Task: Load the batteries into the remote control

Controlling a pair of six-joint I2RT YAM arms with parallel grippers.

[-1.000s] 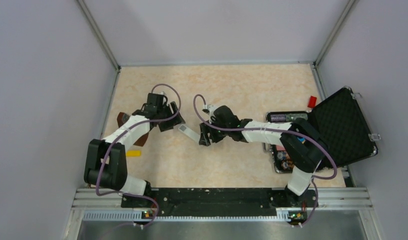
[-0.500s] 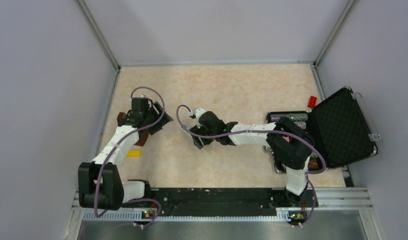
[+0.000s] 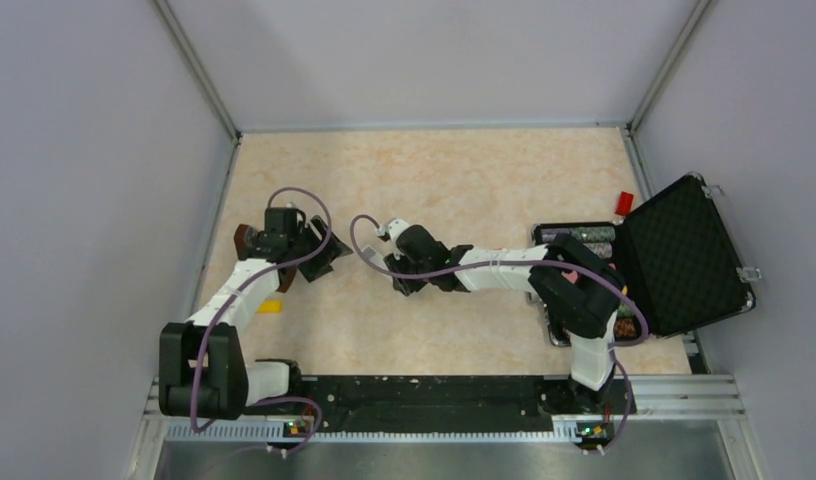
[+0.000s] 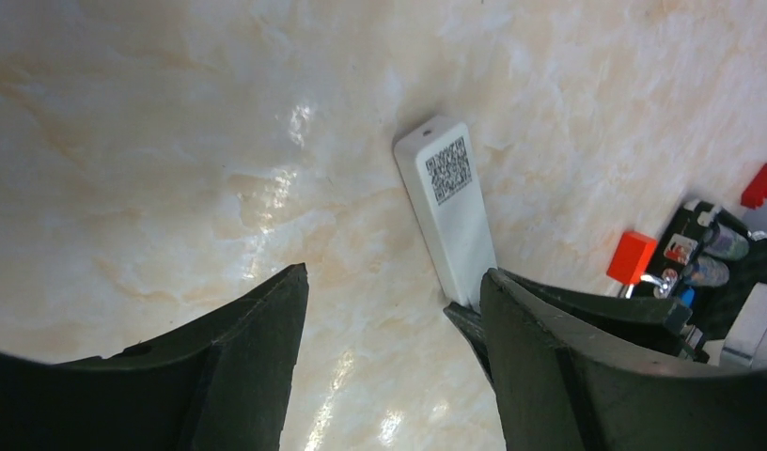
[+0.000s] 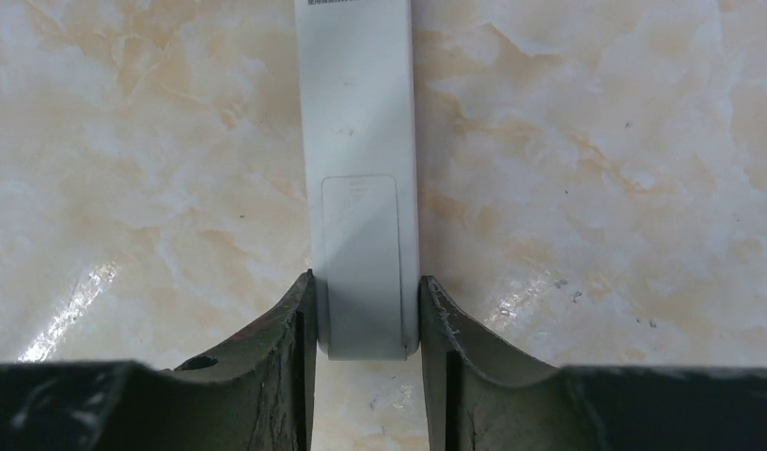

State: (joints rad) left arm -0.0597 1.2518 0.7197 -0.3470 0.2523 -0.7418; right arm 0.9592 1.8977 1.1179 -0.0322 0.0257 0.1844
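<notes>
Gripping the remote [image 5: 357, 141] at one end, the right claw [image 5: 366, 315] presses both long edges. Remote lies back-up on the desk [image 5: 596, 141]. Left claw [image 4: 394, 282] stands wide, empty, nearby.

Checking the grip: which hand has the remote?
The right hand: its fingers pinch the remote. The left hand hangs open nearby, holding nothing.

Lab cell: grey panels [image 3: 94, 150], aluminium rails [image 3: 704, 385].
</notes>
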